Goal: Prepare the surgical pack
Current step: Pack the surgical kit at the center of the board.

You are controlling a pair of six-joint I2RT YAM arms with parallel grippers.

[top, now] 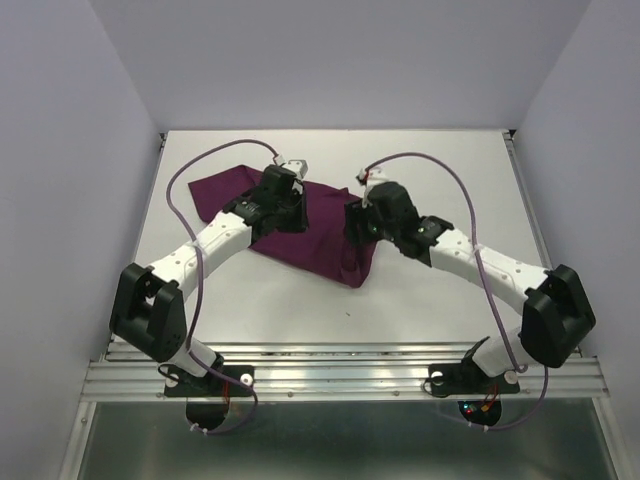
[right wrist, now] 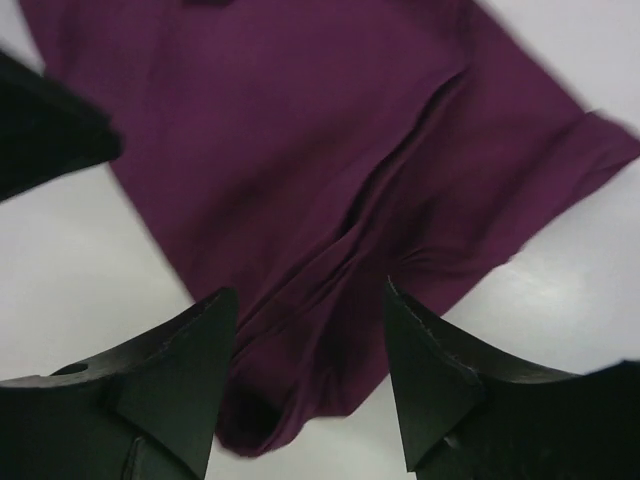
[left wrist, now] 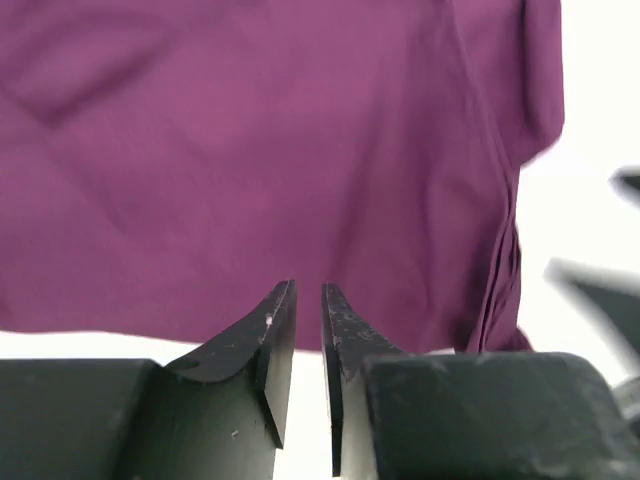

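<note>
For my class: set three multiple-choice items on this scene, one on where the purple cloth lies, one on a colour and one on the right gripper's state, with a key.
1. Where does the cloth lie?
A) around the middle of the table
B) draped over the near edge
C) bunched against the right wall

2. The table top is:
A) black
B) white
C) green

3. The right gripper is:
A) shut on the cloth
B) out of view
C) open

Key:
1 A, the top view shows it lying mid-table.
2 B, bare white surface surrounds the cloth.
3 C, its fingers stand wide apart over the cloth.
</note>
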